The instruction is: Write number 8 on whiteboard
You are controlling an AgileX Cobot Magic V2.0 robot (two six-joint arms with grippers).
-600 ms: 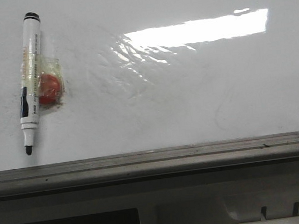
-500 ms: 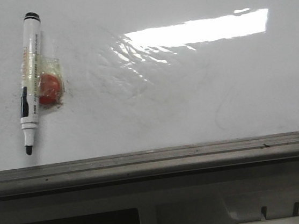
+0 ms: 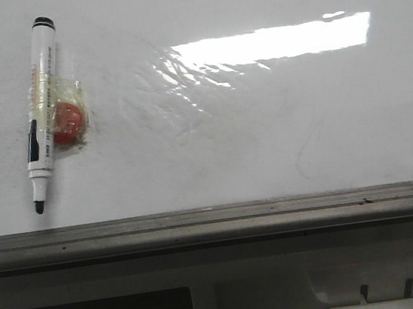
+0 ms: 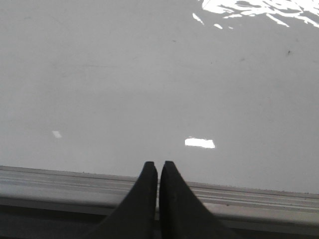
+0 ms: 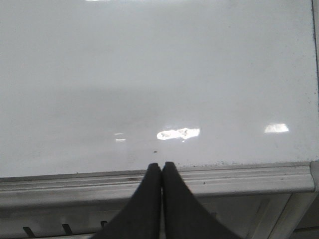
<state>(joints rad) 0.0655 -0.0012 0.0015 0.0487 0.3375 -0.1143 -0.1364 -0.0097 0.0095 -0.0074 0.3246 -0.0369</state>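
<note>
Along the whiteboard (image 3: 262, 118), a marker (image 3: 40, 114) is lying near the left side, and no number 8 is showing.

Beside the marker a red blob (image 3: 68, 119) under tape is sitting, touching it; rightward the board is running bare to its grey edge rail (image 3: 214, 221). Over that rail, the left gripper (image 4: 158, 165) and right gripper (image 5: 162, 166) are hanging with fingers pressed together, gripping nothing.

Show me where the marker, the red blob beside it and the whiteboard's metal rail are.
marker (image 3: 40, 108): front view, middle of its barrel.
red blob (image 3: 68, 122): front view, its centre.
metal rail (image 3: 221, 218): front view, middle of the strip.
</note>
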